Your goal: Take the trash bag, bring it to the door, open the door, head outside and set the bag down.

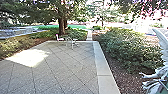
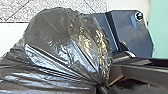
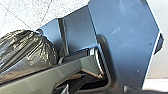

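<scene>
The black trash bag (image 2: 62, 47) bulges large and shiny in the left wrist view, its plastic drawn into a tight neck. At that neck my left gripper (image 2: 103, 86) is shut on the bag. In the right wrist view, part of the same trash bag (image 3: 30, 52) shows beside the robot's dark base. My right gripper (image 3: 72, 85) is near the base plate, apart from the bag's visible bulge; how it stands cannot be told.
A paved patio (image 1: 62, 70) stretches ahead, with a pale stone border (image 1: 103, 67) along its right. A chair (image 1: 59, 38) and a small table (image 1: 72, 42) stand at its far end. Shrubs (image 1: 130, 47) grow beyond the border, and a pale, jagged shape (image 1: 158, 75) rises at far right.
</scene>
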Motion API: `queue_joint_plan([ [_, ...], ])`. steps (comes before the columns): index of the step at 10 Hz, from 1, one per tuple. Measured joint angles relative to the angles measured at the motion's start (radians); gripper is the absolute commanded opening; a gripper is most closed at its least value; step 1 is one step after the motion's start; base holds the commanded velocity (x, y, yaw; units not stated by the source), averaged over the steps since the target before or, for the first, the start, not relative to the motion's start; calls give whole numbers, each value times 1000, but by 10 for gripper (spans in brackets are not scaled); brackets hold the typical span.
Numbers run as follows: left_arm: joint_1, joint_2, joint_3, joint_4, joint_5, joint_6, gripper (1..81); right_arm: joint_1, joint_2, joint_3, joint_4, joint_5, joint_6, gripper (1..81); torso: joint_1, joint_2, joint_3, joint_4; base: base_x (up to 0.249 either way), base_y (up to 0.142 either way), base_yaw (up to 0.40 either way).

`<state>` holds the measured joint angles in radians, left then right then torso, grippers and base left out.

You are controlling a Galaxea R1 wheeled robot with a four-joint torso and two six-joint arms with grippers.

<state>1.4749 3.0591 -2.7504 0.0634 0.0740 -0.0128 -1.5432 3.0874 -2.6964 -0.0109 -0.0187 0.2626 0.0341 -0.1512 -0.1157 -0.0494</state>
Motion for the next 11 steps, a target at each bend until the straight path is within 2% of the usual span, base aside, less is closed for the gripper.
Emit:
queue_joint_plan([
  [5,24,0,0,0,6,0,10,-21,-2,-1,0,-7,0,811,-3,-1,1,0,121,0,0],
  [10,5,0,1,0,2,0,10,-11,0,0,0,-1,1,811,-4,-1,1,0,134,0,0],
  [11,5,0,0,0,1,0,10,-10,-2,0,-1,-1,-1,811,-4,-1,1,0,0,0,0],
])
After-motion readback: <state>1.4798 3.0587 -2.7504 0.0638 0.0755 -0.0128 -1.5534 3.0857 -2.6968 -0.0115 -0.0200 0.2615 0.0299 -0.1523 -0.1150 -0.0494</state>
